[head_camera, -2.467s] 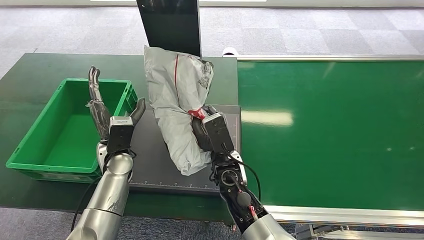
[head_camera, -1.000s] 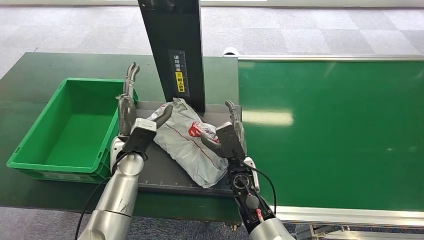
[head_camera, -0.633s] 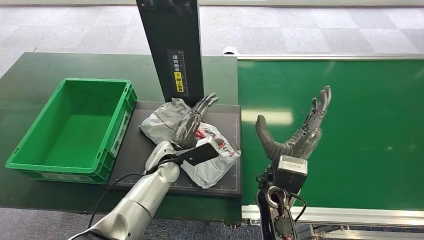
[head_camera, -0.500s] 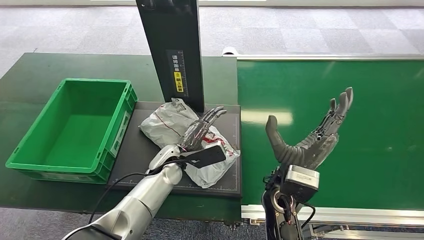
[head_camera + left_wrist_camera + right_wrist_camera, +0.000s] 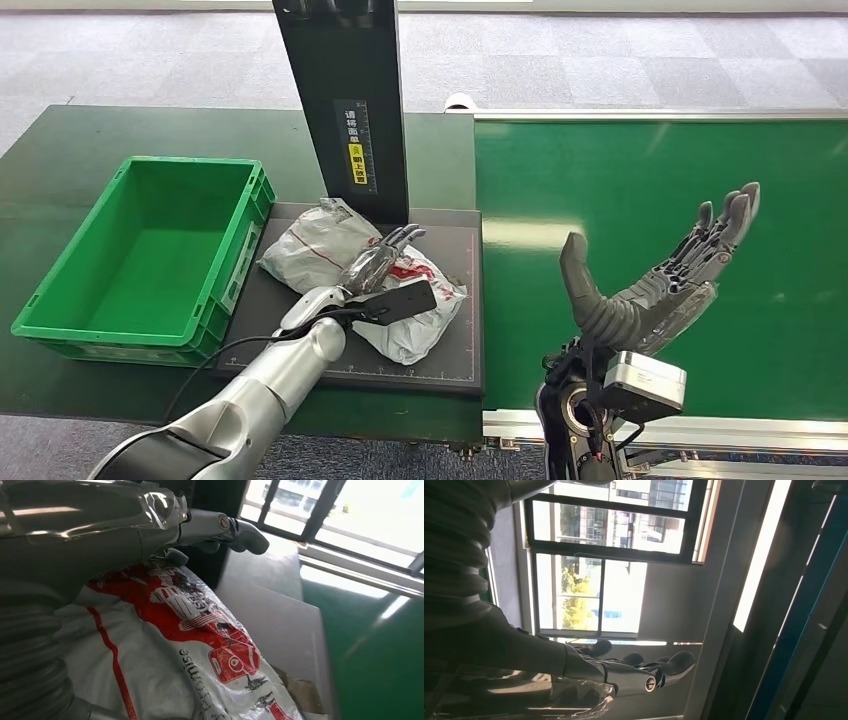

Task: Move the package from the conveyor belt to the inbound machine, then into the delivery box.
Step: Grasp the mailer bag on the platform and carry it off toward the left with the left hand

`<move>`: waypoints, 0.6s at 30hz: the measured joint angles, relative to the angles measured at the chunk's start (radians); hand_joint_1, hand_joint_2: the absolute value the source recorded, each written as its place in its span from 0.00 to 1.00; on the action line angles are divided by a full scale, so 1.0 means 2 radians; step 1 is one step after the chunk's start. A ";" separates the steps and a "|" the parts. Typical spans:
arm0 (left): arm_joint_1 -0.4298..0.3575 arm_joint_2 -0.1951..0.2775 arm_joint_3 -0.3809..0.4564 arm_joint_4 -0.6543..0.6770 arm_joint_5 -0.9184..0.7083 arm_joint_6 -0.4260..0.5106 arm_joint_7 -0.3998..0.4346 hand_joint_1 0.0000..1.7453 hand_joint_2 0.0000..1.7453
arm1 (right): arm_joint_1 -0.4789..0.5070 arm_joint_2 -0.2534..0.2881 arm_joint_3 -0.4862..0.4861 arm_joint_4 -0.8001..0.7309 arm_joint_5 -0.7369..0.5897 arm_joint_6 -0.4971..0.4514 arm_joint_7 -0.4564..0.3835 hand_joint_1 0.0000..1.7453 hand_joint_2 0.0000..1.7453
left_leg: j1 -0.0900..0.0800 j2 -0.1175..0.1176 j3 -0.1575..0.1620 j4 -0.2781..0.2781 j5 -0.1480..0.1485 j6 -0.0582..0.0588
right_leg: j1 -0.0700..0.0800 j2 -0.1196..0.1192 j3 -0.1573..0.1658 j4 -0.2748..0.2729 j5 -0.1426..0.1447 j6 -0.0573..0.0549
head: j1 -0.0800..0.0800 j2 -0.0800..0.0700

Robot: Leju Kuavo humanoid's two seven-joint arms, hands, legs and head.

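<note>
Grey carpet tiles (image 5: 620, 60) fill the top of the head view, and below them a dark green surface (image 5: 60, 150) spreads across the left half. At left centre on it sits a green delivery box (image 5: 140, 250), with nothing visible inside. Just right of the box lies the inbound machine (image 5: 455, 300), a flat dark plate whose black post (image 5: 345, 100) rises to the top centre of the frame and carries a small yellow label. The package (image 5: 330, 250), a crumpled grey bag with red print, lies on that plate near the foot of the post, at the middle of the frame. The left hand (image 5: 380, 265) comes in from the lower left and rests on top of the package with its fingers stretched out flat, not closed around it; the left wrist view shows the fingers (image 5: 220, 527) extended over the printed bag (image 5: 200, 645). Right of the plate runs the bright green conveyor belt (image 5: 700, 160). At lower right the right hand (image 5: 655, 285) is raised above the belt, fingers spread wide, holding nothing.
</note>
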 joint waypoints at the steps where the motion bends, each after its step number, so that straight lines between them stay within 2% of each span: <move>1: -0.003 0.005 0.000 0.001 -0.009 0.008 0.012 0.00 1.00 | 0.002 -0.002 0.001 -0.002 -0.002 -0.002 0.000 0.00 1.00 | 0.000 0.000 0.000 0.000 0.000 0.000 | 0.000 0.000 0.000 0.000 0.000 0.000 | 0.000 0.000; 6: -0.013 0.019 -0.001 0.005 -0.060 0.024 0.065 0.01 1.00 | 0.007 -0.010 0.010 -0.009 -0.010 -0.008 0.000 0.00 1.00 | 0.000 0.000 0.000 0.000 0.000 0.000 | 0.000 0.000 0.000 0.000 0.000 0.000 | 0.000 0.000; 12: -0.018 0.025 -0.005 0.009 -0.075 0.025 0.078 0.01 1.00 | 0.008 -0.016 0.012 -0.012 -0.012 -0.008 0.000 0.00 1.00 | 0.000 0.000 0.000 0.000 0.000 0.000 | 0.000 0.000 0.000 0.000 0.000 0.000 | 0.000 0.000; 16: -0.018 0.027 -0.007 0.010 -0.078 0.025 0.081 0.99 1.00 | 0.009 -0.018 0.014 -0.013 -0.012 -0.008 0.000 0.00 1.00 | 0.000 0.000 0.000 0.000 0.000 0.000 | 0.000 0.000 0.000 0.000 0.000 0.000 | 0.000 0.000; 18: -0.018 0.027 -0.010 0.012 -0.086 0.023 0.089 1.00 1.00 | 0.009 -0.019 0.015 -0.014 -0.014 -0.008 0.000 0.00 1.00 | 0.000 0.000 0.000 0.000 0.000 0.000 | 0.000 0.000 0.000 0.000 0.000 0.000 | 0.000 0.000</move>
